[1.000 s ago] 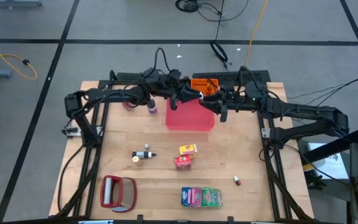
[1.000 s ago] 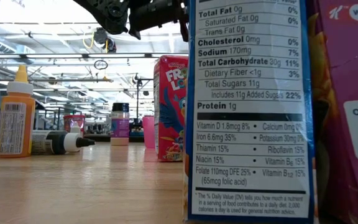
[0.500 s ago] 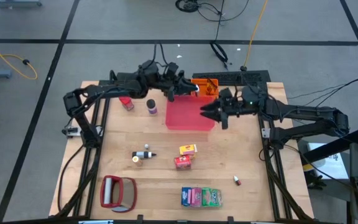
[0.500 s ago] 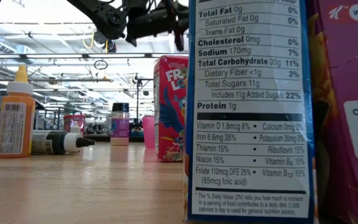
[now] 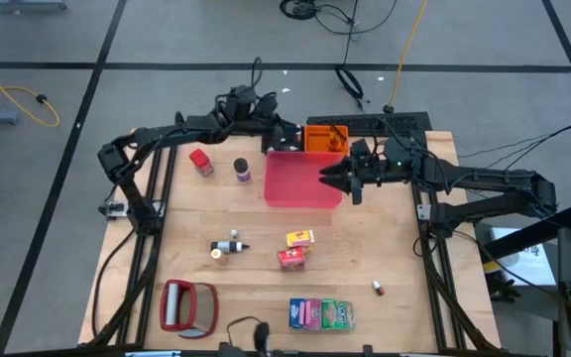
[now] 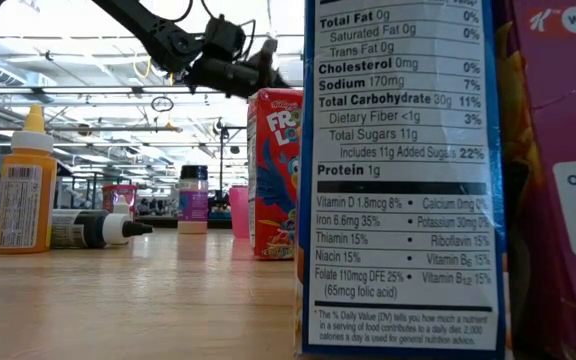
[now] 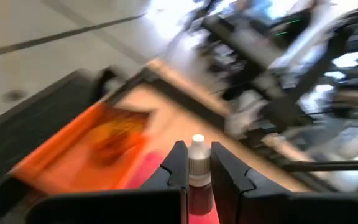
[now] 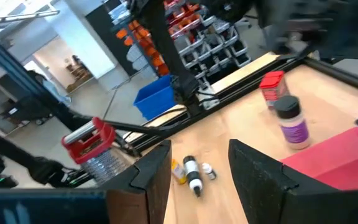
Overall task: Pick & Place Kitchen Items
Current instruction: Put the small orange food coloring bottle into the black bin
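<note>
While the right gripper [image 5: 327,178] hangs released and empty at frame centre-right, the left gripper [image 7: 196,163] clenches a small smooth bottle [image 7: 197,163], white cap pointing forward, above the square tray [image 5: 303,178].

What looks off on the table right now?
Only the dark bottle: it lies on its side beside the upright orange bottle, while the other bottles and cartons stand. Nothing looks spilled or damaged.
</note>
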